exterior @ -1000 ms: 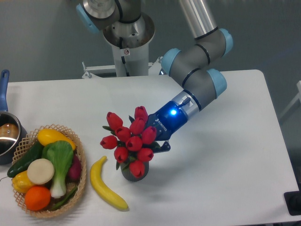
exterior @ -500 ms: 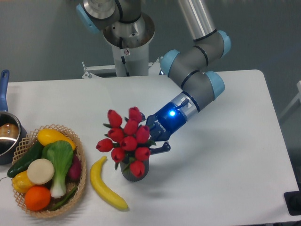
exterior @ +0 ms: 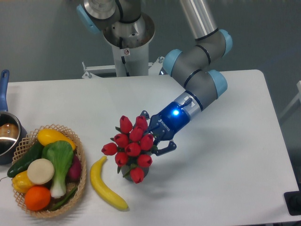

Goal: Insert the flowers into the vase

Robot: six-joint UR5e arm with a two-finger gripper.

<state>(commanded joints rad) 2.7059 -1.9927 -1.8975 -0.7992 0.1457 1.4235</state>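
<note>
Flowers (exterior: 132, 147) sit atop the vase (exterior: 128, 172) (mostly hidden), the tool (exterior: 156, 135) spread wide beside them.

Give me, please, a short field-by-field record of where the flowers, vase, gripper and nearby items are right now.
flowers: red tulip bunch, over the vase mouth, hiding most of it
vase: dark, only its lower edge shows beneath the blooms
gripper: at the bunch's right side, a finger visible on either side; grip unclear
banana: on the table, just left of the vase
basket: at left, filled with vegetables and fruit
pot: at far left edge
</note>
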